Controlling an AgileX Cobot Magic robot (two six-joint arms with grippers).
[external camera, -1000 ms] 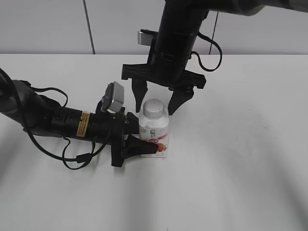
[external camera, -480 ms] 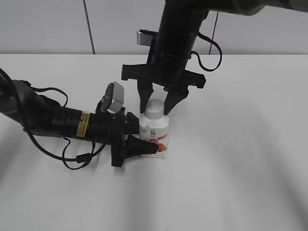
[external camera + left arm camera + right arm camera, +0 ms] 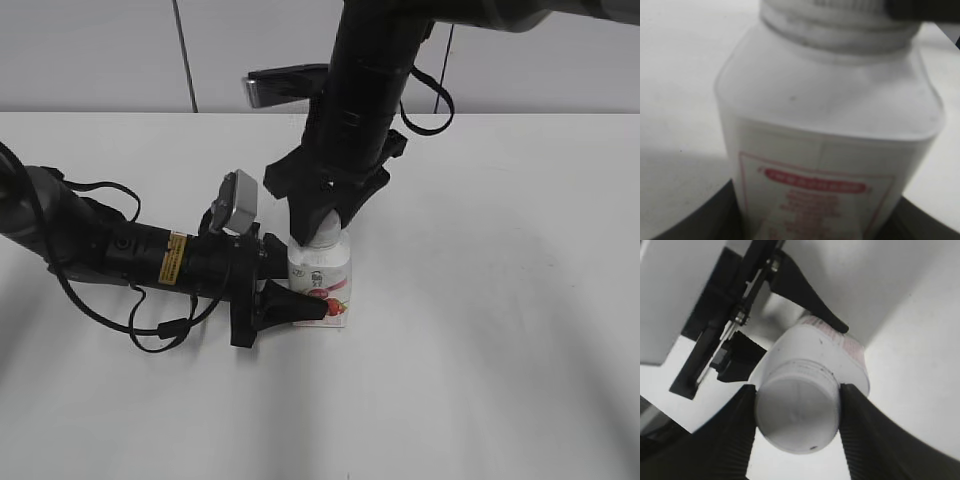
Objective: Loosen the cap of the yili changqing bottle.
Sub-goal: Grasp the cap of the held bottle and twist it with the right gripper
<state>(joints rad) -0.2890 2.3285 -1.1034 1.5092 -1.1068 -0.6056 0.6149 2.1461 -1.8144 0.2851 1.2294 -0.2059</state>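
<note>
Right wrist view looks straight down on the cap, a smooth, flat-topped white plastic disc with a faint moulded line across its face. The right pincer is clenched on it: two black, finely ribbed pads press against opposite sides of the rim.

Below the cap, the yili changqing bottle widens into rounded, matte white shoulders and a squarish body. A red-pink strawberry label with a small dark logo wraps its lower part. It stands upright on the pale, smooth counter, near the middle of the exterior view.

From the left wrist camera the bottle's plastic looks slightly translucent, with a ridged collar under the neck. A red-outlined panel is printed on the side, its lettering too blurred to read.

The left pincer lies low along the counter and grasps the bottle's body. Its tapered black fingers run along the label, and one appears to sit behind the bottle, though that side is mostly hidden.

The left arm is a glossy black cylinder carrying a yellow sticker and looped black cables. The right arm descends from above as a thick, dark column. Behind the counter stands a plain grey panelled wall.
</note>
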